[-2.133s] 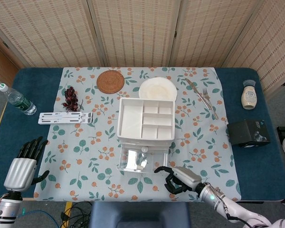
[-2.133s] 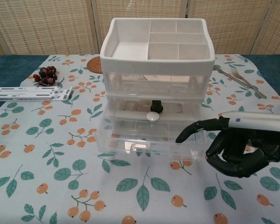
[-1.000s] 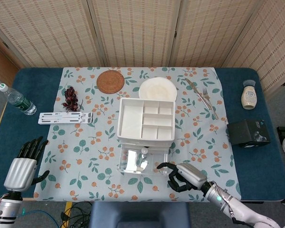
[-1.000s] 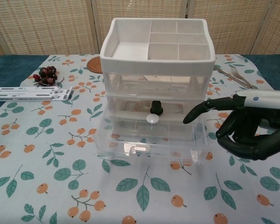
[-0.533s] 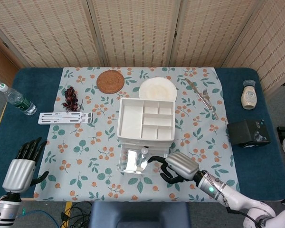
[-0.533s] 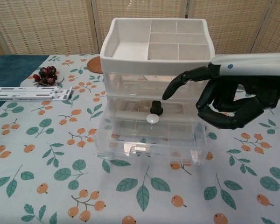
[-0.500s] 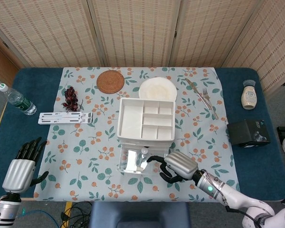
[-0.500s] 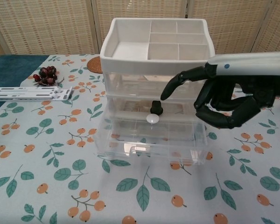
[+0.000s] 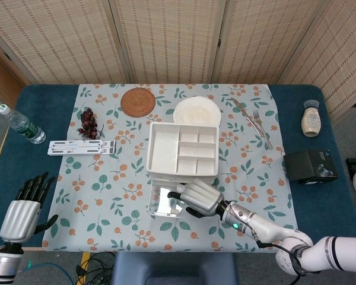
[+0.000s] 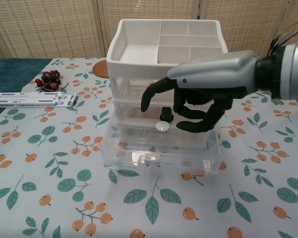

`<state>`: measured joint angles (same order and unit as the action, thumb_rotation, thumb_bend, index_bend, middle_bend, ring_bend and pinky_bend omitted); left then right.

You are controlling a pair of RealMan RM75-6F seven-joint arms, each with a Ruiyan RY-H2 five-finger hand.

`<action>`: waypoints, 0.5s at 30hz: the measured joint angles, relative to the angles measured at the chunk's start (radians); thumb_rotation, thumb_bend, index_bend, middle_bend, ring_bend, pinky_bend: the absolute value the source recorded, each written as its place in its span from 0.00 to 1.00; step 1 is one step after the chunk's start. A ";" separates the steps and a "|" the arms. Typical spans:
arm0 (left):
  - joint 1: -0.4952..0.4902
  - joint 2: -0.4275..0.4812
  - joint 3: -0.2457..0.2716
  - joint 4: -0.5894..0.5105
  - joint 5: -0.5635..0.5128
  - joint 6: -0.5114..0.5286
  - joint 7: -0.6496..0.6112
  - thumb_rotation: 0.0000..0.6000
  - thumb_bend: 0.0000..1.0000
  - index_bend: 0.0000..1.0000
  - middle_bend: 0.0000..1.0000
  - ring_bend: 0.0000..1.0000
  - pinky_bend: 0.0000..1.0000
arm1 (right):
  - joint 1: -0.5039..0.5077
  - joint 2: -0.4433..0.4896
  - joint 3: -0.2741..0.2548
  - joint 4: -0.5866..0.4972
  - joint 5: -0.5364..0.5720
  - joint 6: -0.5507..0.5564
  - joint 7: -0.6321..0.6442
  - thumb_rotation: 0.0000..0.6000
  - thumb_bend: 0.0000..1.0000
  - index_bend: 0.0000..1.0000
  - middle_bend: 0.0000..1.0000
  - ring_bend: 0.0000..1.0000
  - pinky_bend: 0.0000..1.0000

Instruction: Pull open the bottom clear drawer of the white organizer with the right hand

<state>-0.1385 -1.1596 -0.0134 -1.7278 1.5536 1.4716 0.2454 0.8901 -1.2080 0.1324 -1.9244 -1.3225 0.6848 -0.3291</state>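
The counter (image 9: 320, 202) carries a leaf-and-berry cloth, and near its front middle stands the white organizer (image 10: 166, 54), a compartmented white tray over stacked clear drawers. The bottom clear drawer (image 10: 159, 148) already juts forward of the drawers above it, with the white knob (image 10: 162, 125) well behind its front; a dark knob (image 10: 165, 113) sits just above on the next drawer up.

The right hand (image 10: 203, 94) hovers over the drawer fronts, its fingers (image 10: 154, 94) curled loosely and holding nothing, one reaching down just left of the dark knob. Whether any finger touches a knob cannot be told. The left hand (image 9: 22, 217) rests far off at the counter's left front, fingers spread, empty.

The risk, as I judge it, is the two knobs sitting so close together: a finger could hook the dark one and draw out the wrong drawer. A downward press from the palm could also jam the protruding drawer or shove the light organizer backward, and too strong a pull could drag the drawer clear out.
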 measured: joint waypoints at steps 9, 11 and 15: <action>0.008 -0.001 0.001 -0.002 -0.006 0.004 0.004 1.00 0.20 0.03 0.00 0.05 0.09 | 0.099 -0.047 0.004 0.065 0.012 -0.045 -0.142 1.00 0.28 0.20 0.87 1.00 1.00; 0.009 -0.001 0.001 -0.002 -0.008 0.005 0.005 1.00 0.20 0.03 0.00 0.05 0.09 | 0.110 -0.060 -0.002 0.077 0.011 -0.047 -0.150 1.00 0.28 0.20 0.88 1.00 1.00; 0.009 0.000 -0.002 -0.005 -0.008 0.006 0.008 1.00 0.20 0.02 0.00 0.05 0.09 | 0.122 -0.082 -0.011 0.098 -0.004 -0.045 -0.158 1.00 0.28 0.20 0.91 1.00 1.00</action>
<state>-0.1290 -1.1593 -0.0152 -1.7327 1.5455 1.4776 0.2535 1.0116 -1.2899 0.1216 -1.8261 -1.3262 0.6400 -0.4876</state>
